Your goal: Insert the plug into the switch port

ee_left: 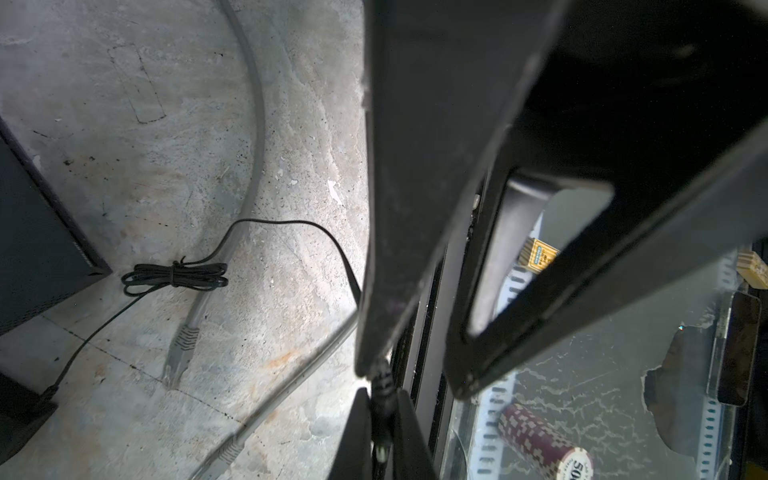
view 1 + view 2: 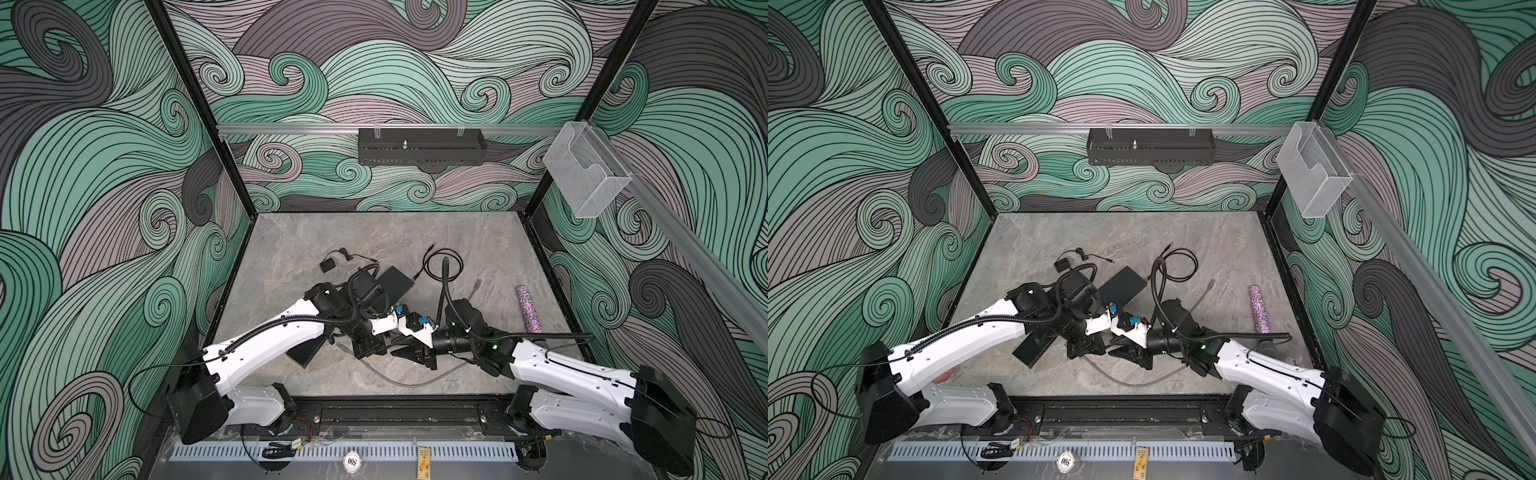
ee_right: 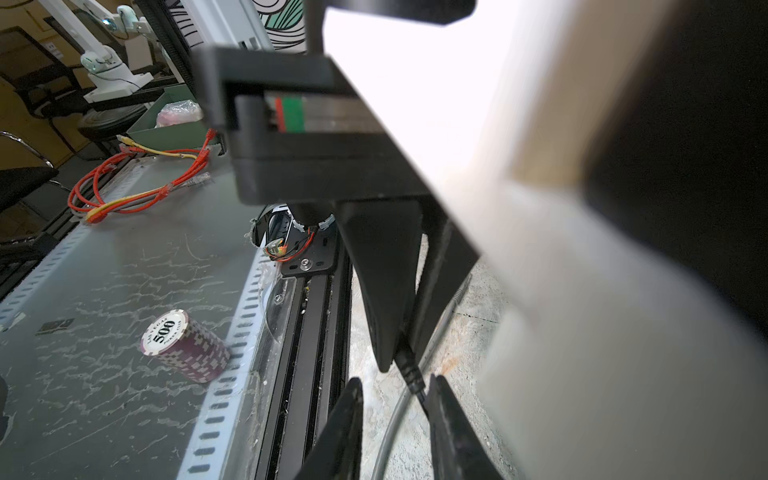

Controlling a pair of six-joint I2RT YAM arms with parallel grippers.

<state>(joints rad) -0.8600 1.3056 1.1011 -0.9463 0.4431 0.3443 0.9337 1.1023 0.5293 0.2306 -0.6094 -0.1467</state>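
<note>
The left tool (image 3: pixel 402 359) is clenched on the thin black plug (image 3: pixel 411 376). The plug's tip pokes out between the parted fingers of the right tool (image 3: pixel 395 380), which is released, and sits just beside one finger. In a top view the two tools meet toward the 6 o'clock edge of the bench (image 2: pixel 374 232), and the narrow black switch box (image 2: pixel 306 353) lies at 9 o'clock from them, half under the left arm, its switch port hidden.

Blown-out glare, blurred wrist-view foregrounds
</note>
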